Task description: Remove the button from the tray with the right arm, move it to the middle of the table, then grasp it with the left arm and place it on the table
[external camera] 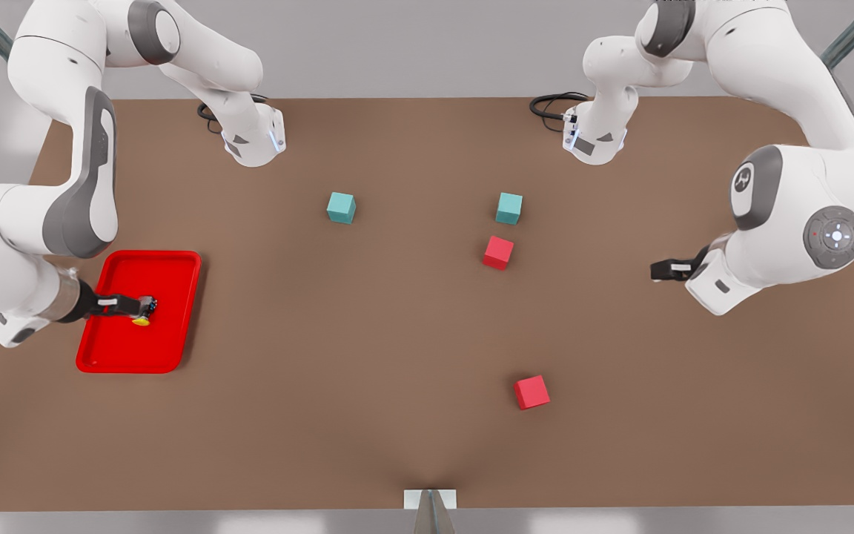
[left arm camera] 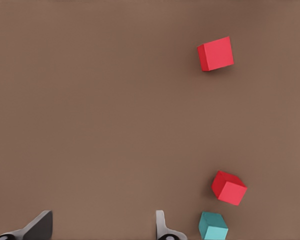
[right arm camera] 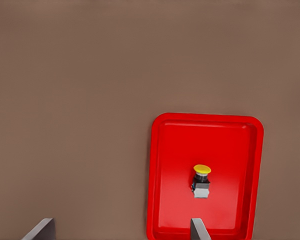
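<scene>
The button (external camera: 141,320), a yellow cap on a black base, lies inside the red tray (external camera: 175,271) near the front view's left edge of the brown table (external camera: 368,334). My right gripper (external camera: 147,304) hangs over the tray, well above the button and off to its side. In the right wrist view the button (right arm camera: 201,176) sits in the tray (right arm camera: 157,175) ahead of the open right gripper (right arm camera: 121,222), with nothing between its fingers (right arm camera: 196,227). My left gripper (external camera: 655,271) waits over the table at the front view's right. It is open (left arm camera: 104,215) and holds nothing.
Two teal cubes (external camera: 341,207) (external camera: 508,208) and two red cubes (external camera: 498,252) (external camera: 531,391) stand on the table's middle and right. The left wrist view shows both red cubes (left arm camera: 216,53) (left arm camera: 229,188) and one teal cube (left arm camera: 213,226). A white marker (external camera: 430,498) sits at the front edge.
</scene>
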### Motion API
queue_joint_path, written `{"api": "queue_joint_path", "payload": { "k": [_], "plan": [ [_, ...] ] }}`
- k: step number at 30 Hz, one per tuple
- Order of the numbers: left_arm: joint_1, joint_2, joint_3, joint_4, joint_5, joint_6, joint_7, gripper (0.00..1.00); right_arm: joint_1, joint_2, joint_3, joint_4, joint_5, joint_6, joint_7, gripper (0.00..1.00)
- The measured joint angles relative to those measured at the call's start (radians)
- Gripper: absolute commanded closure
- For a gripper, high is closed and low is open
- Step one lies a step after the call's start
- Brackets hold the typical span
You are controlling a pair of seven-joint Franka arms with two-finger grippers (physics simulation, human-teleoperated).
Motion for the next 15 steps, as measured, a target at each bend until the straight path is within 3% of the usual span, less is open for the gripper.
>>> {"api": "queue_joint_path", "payload": {
  "k": [10, 15],
  "plan": [
    [-0.029, 0.012, -0.002, -0.05, 0.02, 0.09, -0.023, 0.0, -0.017, 0.001, -0.005, 0.002, -0.002, 0.073, -0.021, 0.0],
    [-0.042, 0.019, -0.007, -0.048, 0.019, 0.082, -0.033, 0.0, -0.08, 0.14, -0.008, -0.032, 0.001, 0.033, -0.025, 0.0]
  ]
}}
